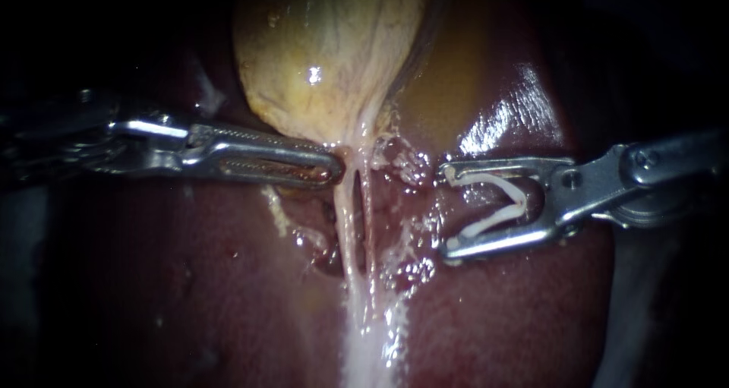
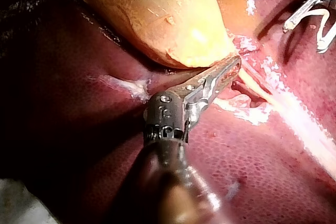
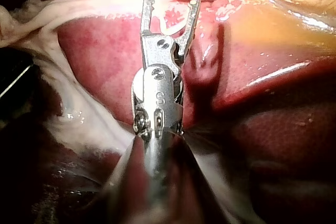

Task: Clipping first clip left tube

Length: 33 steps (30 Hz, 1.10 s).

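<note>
Wet red liver [image 1: 190,282]; left instrument [image 1: 334,169] jaws rest closed just below gallbladder [image 1: 326,54]; right instrument [image 1: 446,211] jaws hold open clip [image 1: 518,201].

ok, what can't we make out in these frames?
Endoscope: tubes merge in glare lower down; left instrument shaft lost in darkness.
Left wrist: right instrument and its clip cut off by the edge.
Right wrist: tubes ahead of the jaws blur into one pale band.
</note>
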{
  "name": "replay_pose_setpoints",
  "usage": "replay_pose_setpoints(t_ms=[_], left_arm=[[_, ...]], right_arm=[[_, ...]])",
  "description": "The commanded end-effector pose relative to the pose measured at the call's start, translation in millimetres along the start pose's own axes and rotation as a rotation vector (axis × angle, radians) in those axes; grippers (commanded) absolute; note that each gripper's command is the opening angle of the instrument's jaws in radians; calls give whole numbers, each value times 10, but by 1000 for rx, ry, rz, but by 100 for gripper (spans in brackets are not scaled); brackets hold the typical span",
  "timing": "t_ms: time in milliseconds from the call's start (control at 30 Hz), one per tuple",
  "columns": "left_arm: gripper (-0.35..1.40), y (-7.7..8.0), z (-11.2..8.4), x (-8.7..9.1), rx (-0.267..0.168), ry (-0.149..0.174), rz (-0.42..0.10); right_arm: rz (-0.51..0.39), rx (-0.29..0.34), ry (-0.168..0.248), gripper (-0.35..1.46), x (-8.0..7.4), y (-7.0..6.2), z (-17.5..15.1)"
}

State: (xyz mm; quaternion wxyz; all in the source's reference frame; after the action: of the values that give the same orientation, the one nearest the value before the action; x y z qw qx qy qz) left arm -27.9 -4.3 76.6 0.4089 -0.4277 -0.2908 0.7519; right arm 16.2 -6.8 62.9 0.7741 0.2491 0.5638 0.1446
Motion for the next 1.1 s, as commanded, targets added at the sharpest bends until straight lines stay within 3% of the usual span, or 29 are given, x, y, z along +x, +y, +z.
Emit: replay_pose_setpoints(t_ms=[33, 233, 600, 800, 1100], left_arm=[[-35, 0, -1, 0, 0, 0, 0], [-35, 7, -18, 7, -2, 0, -5], [-35, 46, -67, 30, 4, 14, -25], [-35, 56, -73, 33, 2, 20, -23], [-35, 56, -74, 33, 2, 20, -24]], right_arm=[[0, 1, 0, 50, 0, 0, 0], [0, 1, 0, 50, 0, 0, 0], [0, 0, 3, 50, 0, 0, 0], [0, 0, 3, 50, 0, 0, 1], [-5, 8, 3, 50, -6, -3, 21]])
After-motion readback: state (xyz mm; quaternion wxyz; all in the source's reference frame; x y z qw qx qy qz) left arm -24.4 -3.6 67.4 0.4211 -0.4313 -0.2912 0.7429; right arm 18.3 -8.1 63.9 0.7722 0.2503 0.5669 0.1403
